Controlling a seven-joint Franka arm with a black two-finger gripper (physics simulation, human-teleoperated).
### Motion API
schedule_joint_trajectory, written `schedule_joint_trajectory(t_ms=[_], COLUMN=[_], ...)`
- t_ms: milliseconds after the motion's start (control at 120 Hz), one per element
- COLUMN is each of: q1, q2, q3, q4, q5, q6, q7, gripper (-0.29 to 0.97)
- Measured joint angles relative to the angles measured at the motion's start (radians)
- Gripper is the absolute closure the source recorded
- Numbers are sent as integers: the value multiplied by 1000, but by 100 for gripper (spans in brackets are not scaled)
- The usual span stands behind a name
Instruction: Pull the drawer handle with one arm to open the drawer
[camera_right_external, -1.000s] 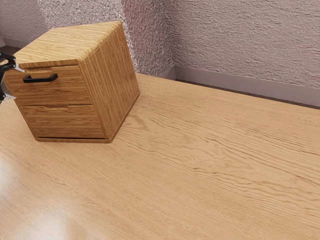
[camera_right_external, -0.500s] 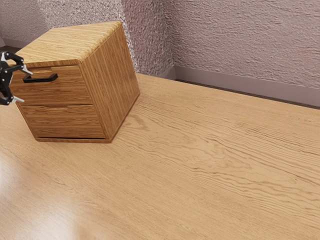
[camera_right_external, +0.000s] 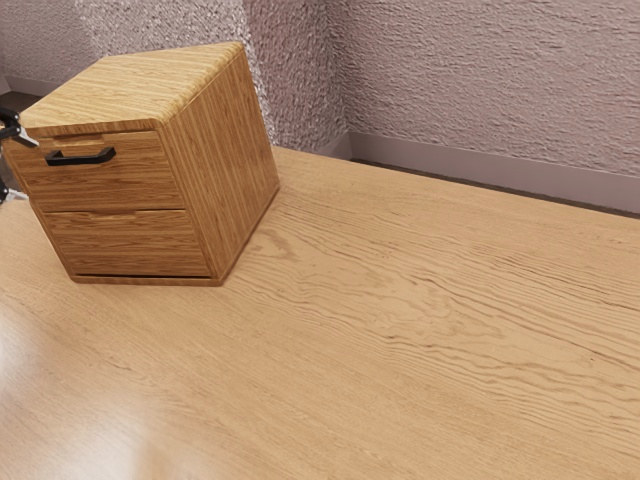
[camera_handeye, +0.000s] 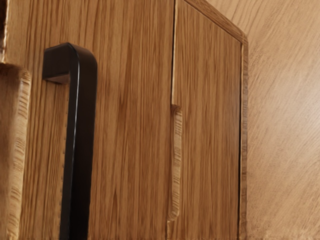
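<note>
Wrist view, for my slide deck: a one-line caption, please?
Black handle on the upper drawer front, lower drawer front beside it, wooden table beyond.

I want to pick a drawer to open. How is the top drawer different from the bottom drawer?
The top drawer has a black bar handle; the bottom drawer has none, just a small notch in its upper edge. The top drawer sits right under the cabinet top; the bottom drawer sits low, near the table. Both are the same striped wood, and both look shut.

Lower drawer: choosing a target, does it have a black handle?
No: the lower drawer shows bare wood; the black handle sits above.
</note>
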Motion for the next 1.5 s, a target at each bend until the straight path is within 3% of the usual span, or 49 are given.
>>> schedule_joint_trajectory(t_ms=[142, 375, 1500], q1=[104, 128, 145], q2=[0, 1, 0], q3=[-122, -185, -259], q4=[44, 51, 14], q5=[-1, -4, 6], q6=[36, 60, 63], q7=[-19, -44, -73], gripper=[3, 3, 1])
